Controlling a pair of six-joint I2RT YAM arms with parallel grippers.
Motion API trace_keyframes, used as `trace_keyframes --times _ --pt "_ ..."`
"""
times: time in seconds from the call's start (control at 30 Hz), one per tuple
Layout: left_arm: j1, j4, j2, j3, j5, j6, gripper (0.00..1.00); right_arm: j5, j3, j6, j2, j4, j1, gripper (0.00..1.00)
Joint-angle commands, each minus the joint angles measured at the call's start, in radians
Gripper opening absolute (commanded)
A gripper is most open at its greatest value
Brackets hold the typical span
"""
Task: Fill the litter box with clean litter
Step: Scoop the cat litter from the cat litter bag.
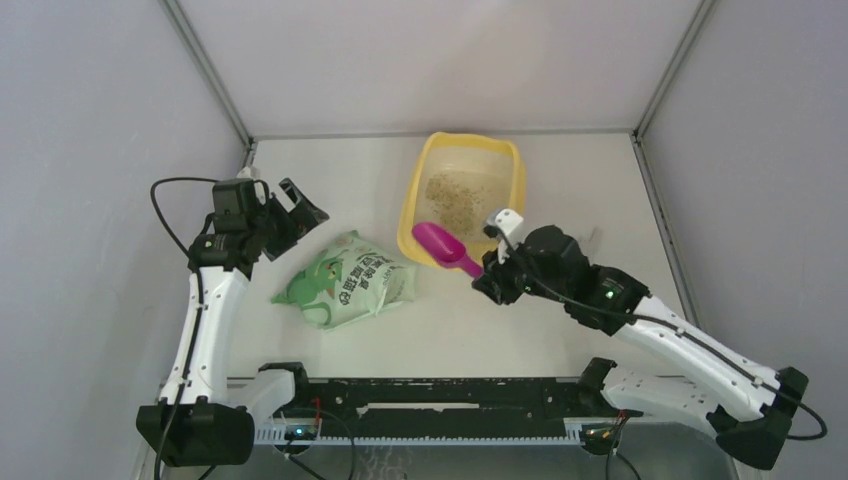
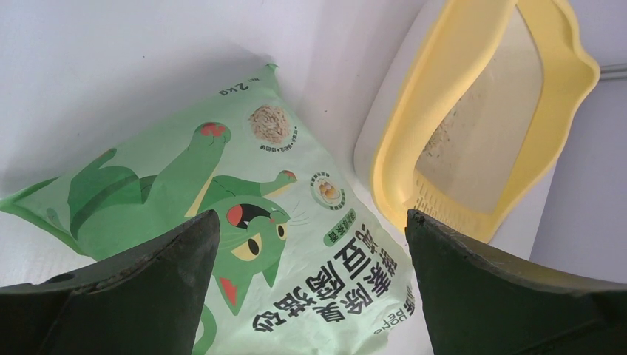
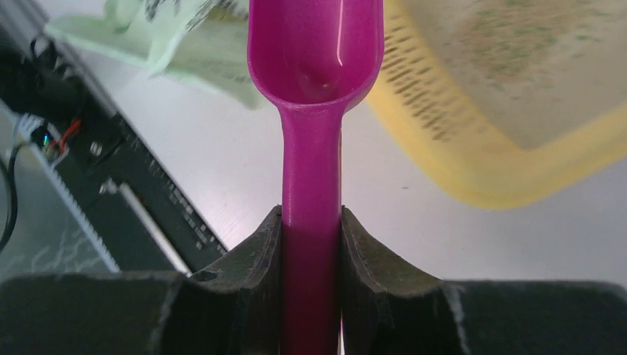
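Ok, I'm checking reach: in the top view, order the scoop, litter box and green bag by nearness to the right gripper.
1. The magenta scoop, held in the right gripper.
2. The litter box, just ahead.
3. The green bag, farther off to the left.

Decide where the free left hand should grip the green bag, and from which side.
Probably the bag's left end, approached from the left, where the open left hand hovers. The bag lies flat and its middle looks plump, likely too broad for the jaws. That end tapers thin, offering an edge to pinch.
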Motion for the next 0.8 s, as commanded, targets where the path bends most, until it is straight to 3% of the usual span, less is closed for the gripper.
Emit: trace_keyframes --times 0.0,0.17,0.6,0.77 --pt "0.002 0.039 -0.026 -0.023 0.012 0.001 1.0 -0.005 0.004 -0.043 0.061 -0.013 0.135 0.0" --pt "0.002 0.039 -0.028 -0.029 0.005 0.004 1.0 0.033 0.019 -0.045 0.116 -0.057 0.216 0.0" --pt "0.002 0.047 -0.029 -0.045 0.0 -0.001 1.0 0.021 0.084 -0.062 0.285 -0.09 0.277 0.0" --pt "0.002 0.073 -0.009 -0.068 -0.008 -0.004 1.0 0.006 0.195 -0.088 0.389 -0.109 0.274 0.0"
